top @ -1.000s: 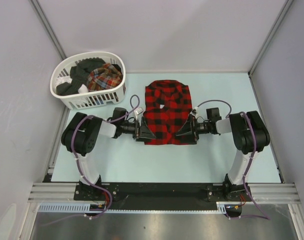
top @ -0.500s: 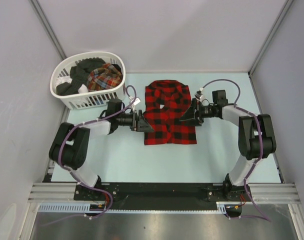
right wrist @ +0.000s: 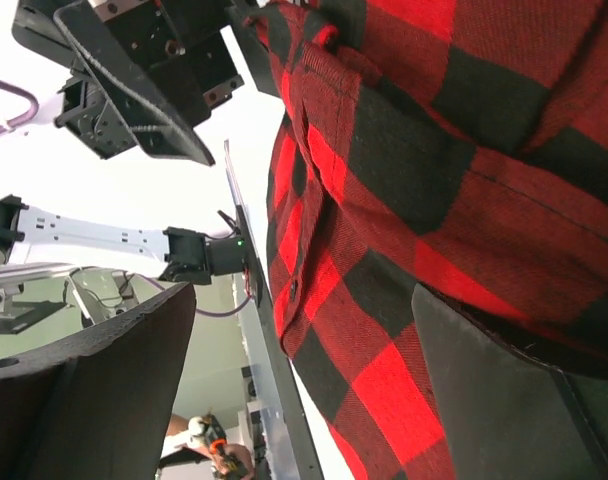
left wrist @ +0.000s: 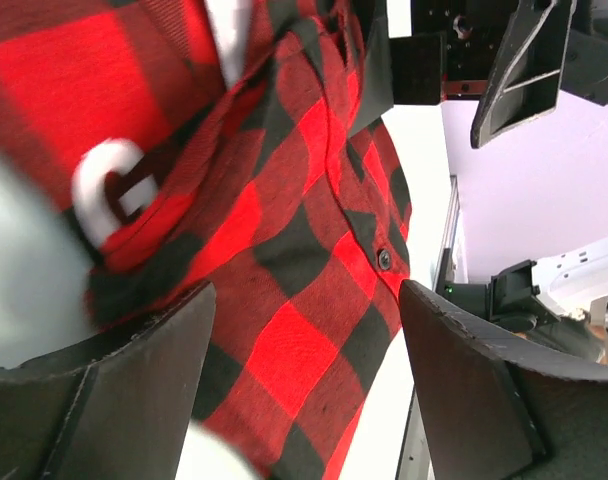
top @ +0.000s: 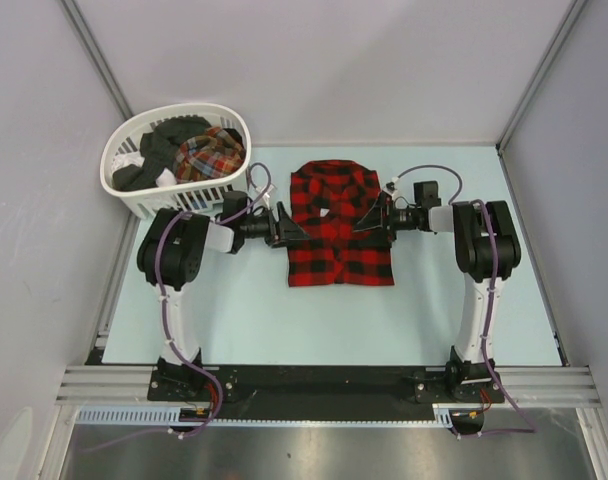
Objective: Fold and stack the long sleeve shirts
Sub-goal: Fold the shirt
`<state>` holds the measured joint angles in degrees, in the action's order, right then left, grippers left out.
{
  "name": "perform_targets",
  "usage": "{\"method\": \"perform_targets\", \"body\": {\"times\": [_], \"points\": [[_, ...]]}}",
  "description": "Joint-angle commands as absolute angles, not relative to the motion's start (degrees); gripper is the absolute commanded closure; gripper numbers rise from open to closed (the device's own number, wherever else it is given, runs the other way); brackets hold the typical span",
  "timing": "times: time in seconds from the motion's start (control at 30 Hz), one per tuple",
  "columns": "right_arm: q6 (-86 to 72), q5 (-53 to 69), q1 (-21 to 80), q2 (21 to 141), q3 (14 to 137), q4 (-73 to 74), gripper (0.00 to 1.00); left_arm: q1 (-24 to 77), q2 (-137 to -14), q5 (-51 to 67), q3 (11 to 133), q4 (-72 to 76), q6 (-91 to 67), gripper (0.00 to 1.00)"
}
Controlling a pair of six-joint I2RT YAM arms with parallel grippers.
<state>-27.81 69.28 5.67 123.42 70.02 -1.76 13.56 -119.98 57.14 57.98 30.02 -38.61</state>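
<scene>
Top external shows left gripper (top: pixel 292 228) and right gripper (top: pixel 364 222), both spread open, flanking the red-and-black flannel shirt (top: pixel 336 250); they should pinch both side edges level, catching every layer.

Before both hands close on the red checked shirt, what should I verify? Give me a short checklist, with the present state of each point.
1. The red checked shirt lies flat on the table: ok.
2. The left hand is open at its left edge: ok.
3. The right hand is open at its right edge: ok.
4. Cloth inside each hand's opening, by the wrist views: ok.
5. The left arm is clear of the white basket: cannot tell, very close.
</scene>
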Motion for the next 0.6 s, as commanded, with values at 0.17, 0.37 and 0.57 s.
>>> {"method": "perform_targets", "body": {"times": [0.17, 0.37, 0.57], "points": [[-21.9, 66.7, 2.8, 112.4, 67.9, 7.7, 0.05, 10.9, -104.6, 59.9, 51.6, 21.4, -26.7, 0.18], [-41.1, 65.1, 9.2, 109.2, 61.2, -17.9, 0.0, 18.9, -102.4, 56.2, 54.7, 22.8, -28.6, 0.12], [-47.7, 62.1, 10.6, 120.8, 69.3, -27.1, 0.0, 20.7, -115.0, 49.2, 63.7, 31.7, -40.1, 0.05]]}}
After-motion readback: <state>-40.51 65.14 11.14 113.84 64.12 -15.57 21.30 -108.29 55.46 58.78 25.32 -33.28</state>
